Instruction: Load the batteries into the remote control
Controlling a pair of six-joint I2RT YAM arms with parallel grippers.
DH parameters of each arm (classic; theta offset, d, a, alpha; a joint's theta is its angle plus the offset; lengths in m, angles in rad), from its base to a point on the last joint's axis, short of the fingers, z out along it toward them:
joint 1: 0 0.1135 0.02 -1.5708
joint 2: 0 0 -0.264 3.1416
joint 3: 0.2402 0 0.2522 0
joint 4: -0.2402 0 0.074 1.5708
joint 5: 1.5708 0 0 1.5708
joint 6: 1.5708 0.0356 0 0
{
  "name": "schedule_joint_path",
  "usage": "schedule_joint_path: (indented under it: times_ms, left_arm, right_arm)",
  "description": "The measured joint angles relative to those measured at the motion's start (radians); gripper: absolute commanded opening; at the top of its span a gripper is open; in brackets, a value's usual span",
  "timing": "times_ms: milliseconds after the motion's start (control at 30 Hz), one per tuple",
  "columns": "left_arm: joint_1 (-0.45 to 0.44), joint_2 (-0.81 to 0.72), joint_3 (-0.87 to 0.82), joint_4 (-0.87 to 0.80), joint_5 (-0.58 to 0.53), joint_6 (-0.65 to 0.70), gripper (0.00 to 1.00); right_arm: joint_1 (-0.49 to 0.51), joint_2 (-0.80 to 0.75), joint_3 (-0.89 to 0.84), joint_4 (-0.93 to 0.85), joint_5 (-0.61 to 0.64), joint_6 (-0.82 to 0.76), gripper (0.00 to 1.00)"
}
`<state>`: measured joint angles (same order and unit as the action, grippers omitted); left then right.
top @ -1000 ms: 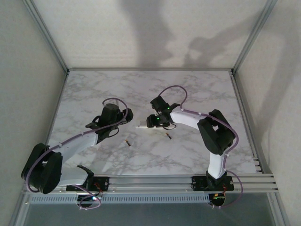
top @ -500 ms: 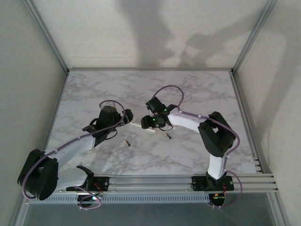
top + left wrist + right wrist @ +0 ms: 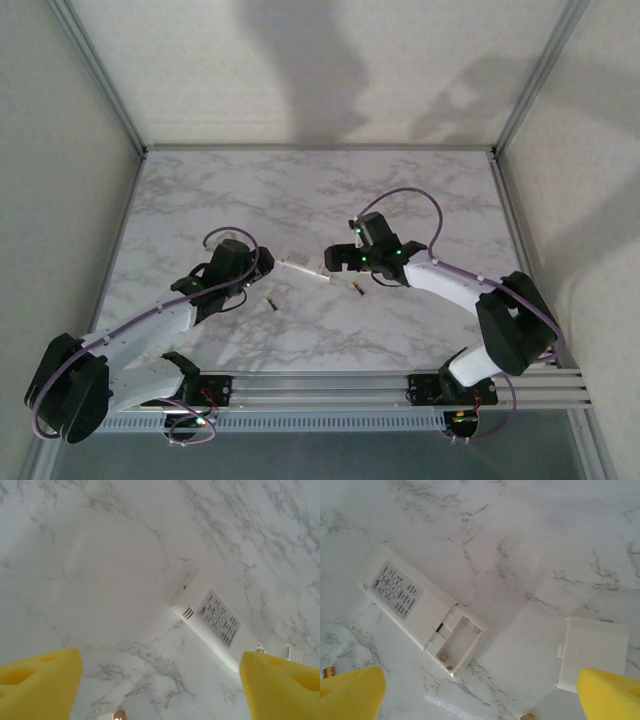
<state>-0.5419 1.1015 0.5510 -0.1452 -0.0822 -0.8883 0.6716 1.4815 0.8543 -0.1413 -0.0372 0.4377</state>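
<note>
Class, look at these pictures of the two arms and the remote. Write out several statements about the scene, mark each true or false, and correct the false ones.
1. The remote control has its battery compartment open and empty. True.
2. The battery cover is clipped onto the remote control. False: it lies flat on the table, apart from the remote control.
3. Both batteries lie loose on the table. True.
4. The right gripper is holding a battery. False: its jaws stand wide open with nothing between them.
</note>
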Motion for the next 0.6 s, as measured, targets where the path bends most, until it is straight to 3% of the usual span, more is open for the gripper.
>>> schedule_joint_path:
  times_ms: [233, 600]
  left_arm:
    - [-0.122, 0.014, -0.002, -0.076, -0.047, -0.136, 0.60]
    - [-0.224, 0.151, -0.013, -0.108, -0.051, -0.297, 0.44]
  right_arm:
    - [-0.002, -0.098, -0.080, 0.085, 0.011, 0.016, 0.99]
    - [-0.008, -0.159, -0.096, 0.101, 0.018, 0.047, 0.99]
